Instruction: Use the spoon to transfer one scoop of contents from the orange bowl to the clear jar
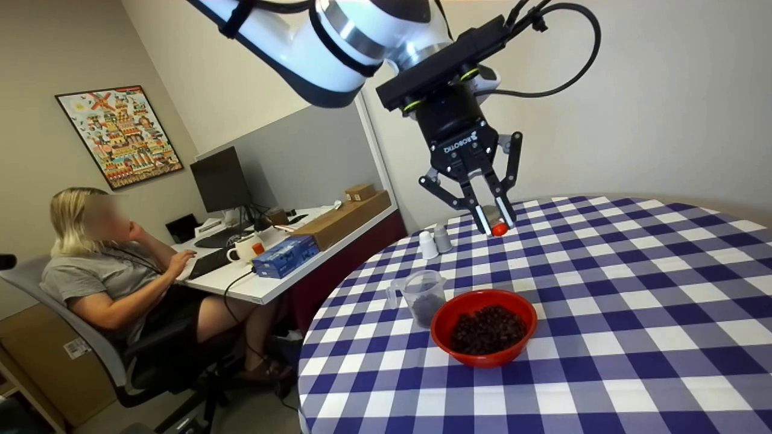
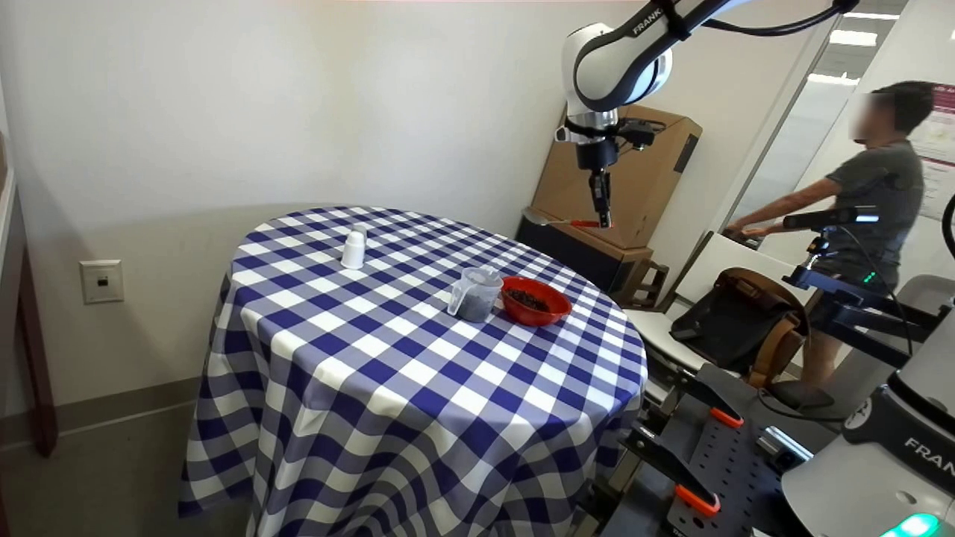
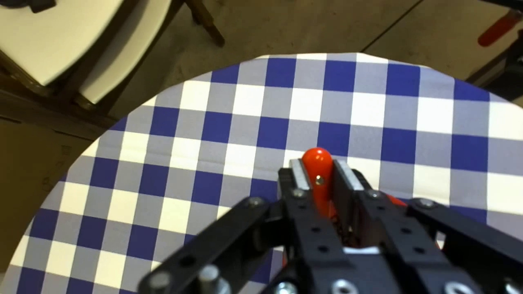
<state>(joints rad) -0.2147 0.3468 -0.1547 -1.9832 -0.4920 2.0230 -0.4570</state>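
The gripper [image 1: 497, 223], narrowed to the handle's width, clasps the spoon [image 2: 583, 223] between its fingers, nearly level and higher than the orange bowl [image 1: 486, 360]. Dark contents [image 1: 490, 330] lie in the bowl, which stands just beside the clear jar [image 1: 423, 287].

Pale wall [image 2: 336, 112] sits behind round table [image 1: 651, 283], checked cloth [image 2: 328, 418]. White desk [image 1: 214, 286] by gray partition [image 1: 301, 154]; framed poster [image 1: 119, 137] hangs on another wall [image 1: 54, 48]. Ceiling lights [image 2: 854, 39] on.

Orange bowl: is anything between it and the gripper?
Just open air between the gripper and the orange bowl, in both exterior views; the gripped spoon juts sideways.
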